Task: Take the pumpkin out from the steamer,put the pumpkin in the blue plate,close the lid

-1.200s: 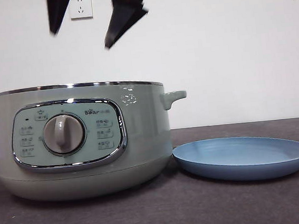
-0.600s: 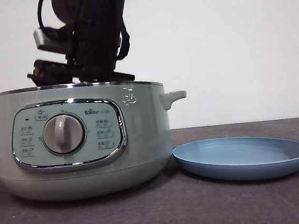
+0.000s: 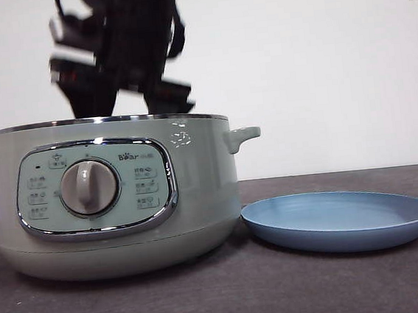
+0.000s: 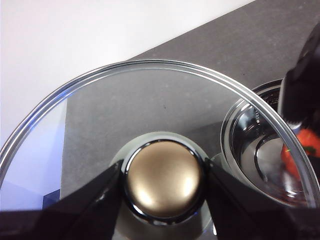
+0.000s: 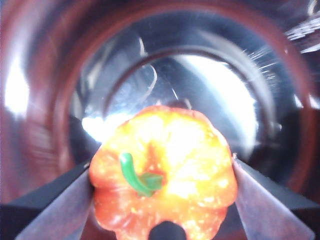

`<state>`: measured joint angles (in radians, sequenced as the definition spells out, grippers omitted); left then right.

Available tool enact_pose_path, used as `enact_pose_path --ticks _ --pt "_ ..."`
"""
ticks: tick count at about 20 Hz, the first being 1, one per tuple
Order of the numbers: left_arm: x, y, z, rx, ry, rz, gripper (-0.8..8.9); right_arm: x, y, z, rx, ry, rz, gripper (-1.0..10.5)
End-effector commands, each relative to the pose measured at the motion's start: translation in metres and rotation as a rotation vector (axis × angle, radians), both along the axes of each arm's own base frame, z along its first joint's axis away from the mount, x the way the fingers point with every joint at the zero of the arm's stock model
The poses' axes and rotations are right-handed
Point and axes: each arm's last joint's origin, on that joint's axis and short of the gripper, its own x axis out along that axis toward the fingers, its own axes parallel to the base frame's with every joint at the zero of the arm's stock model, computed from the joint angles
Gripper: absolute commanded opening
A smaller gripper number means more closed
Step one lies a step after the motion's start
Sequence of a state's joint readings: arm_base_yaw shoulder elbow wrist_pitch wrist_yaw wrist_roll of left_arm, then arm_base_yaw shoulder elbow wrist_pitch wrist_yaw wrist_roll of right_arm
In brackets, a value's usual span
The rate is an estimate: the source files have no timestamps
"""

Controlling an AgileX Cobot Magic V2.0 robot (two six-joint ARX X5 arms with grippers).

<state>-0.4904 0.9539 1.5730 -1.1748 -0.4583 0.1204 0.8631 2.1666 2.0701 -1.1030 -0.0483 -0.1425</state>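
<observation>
Two claws busy: right claw (image 5: pixel 162 200) clamped on the pumpkin (image 5: pixel 162 172), inside the steamer (image 3: pixel 116 195) over its steel bowl. Left claw (image 4: pixel 164 182) grips the lid (image 4: pixel 150 125) by its knob, held off to the side of the pot. Blue plate (image 3: pixel 341 221) sits bare on the bench (image 3: pixel 222 296), just beside the steamer.

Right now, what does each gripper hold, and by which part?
The left gripper holds the lid by its knob. The right gripper holds the pumpkin by its sides, inside the steamer.
</observation>
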Motion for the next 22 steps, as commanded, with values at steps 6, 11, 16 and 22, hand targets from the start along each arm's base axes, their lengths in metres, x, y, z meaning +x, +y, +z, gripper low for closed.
enact_pose_path --ticks 6,11,16,22 --pt "0.009 -0.006 0.008 -0.029 -0.052 -0.024 -0.09 -0.025 -0.100 0.117 0.092 -0.074 -0.157 -0.1" --pt "0.013 -0.010 0.009 -0.068 -0.060 -0.079 -0.09 -0.032 -0.177 0.158 0.153 -0.106 -0.397 -0.1" --pt "0.013 -0.010 0.010 -0.078 -0.060 -0.092 -0.09 -0.047 -0.225 0.140 0.032 -0.118 -0.585 -0.1" --pt "0.013 -0.010 0.010 -0.085 -0.061 -0.090 -0.09 -0.062 -0.248 0.077 0.004 -0.079 -0.684 -0.1"
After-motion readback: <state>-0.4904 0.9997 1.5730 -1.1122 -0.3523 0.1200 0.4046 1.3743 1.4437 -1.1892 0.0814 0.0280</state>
